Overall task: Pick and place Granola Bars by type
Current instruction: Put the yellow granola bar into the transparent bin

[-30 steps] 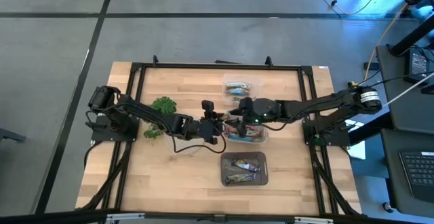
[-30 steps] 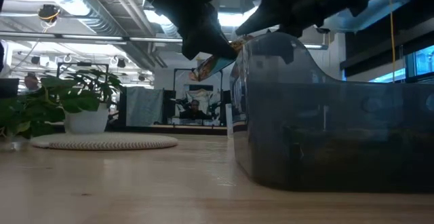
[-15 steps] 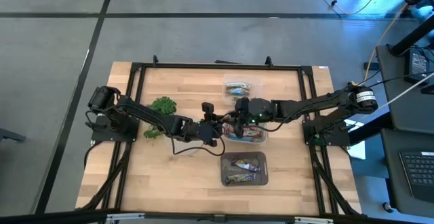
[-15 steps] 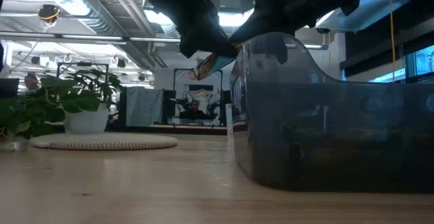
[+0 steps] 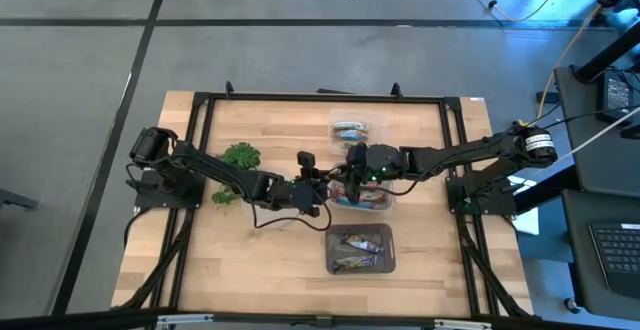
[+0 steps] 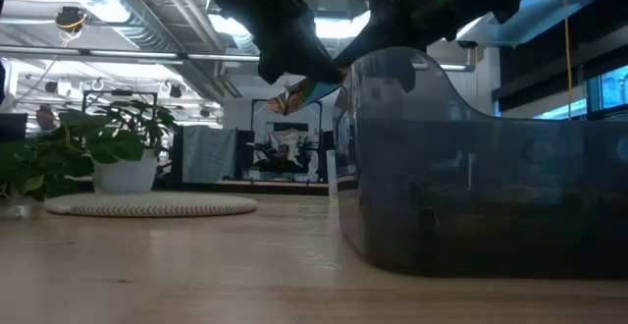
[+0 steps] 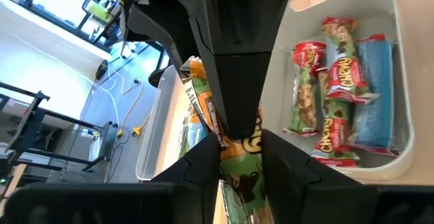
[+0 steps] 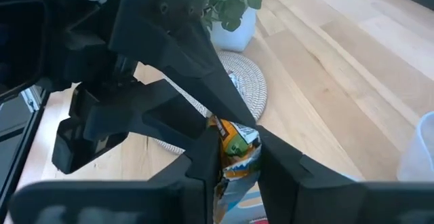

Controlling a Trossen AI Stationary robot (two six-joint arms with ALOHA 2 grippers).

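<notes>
A green-tan granola bar (image 7: 241,173) hangs in the air between both grippers, over the left rim of the middle clear bin (image 5: 388,198). It also shows in the low view (image 6: 297,93) and the right wrist view (image 8: 234,149). My left gripper (image 5: 333,178) comes from the table's left and is shut on the bar. My right gripper (image 5: 350,168) comes from the right and is shut on the same bar. Red-pink, green and blue bars (image 7: 339,95) lie in the bin below. My left gripper pinches the bar's near end (image 7: 239,157) between its two fingers, coming slanting from the table's left. The bar is lifted clear of table and bin. My right gripper pinches the bar's other end (image 8: 232,137) between its two fingers, from the table's right. Its fingers (image 7: 230,81) cover much of the wrapper.
A far bin (image 5: 350,130) and a near bin (image 5: 360,250) also hold bars. A potted green plant (image 5: 238,160) on a woven mat (image 6: 147,204) stands left of the grippers. The middle bin's wall (image 6: 471,187) fills the low view's right.
My right gripper has closed on the bar held by my left gripper. The bar has stayed lifted clear above the bin's rim.
</notes>
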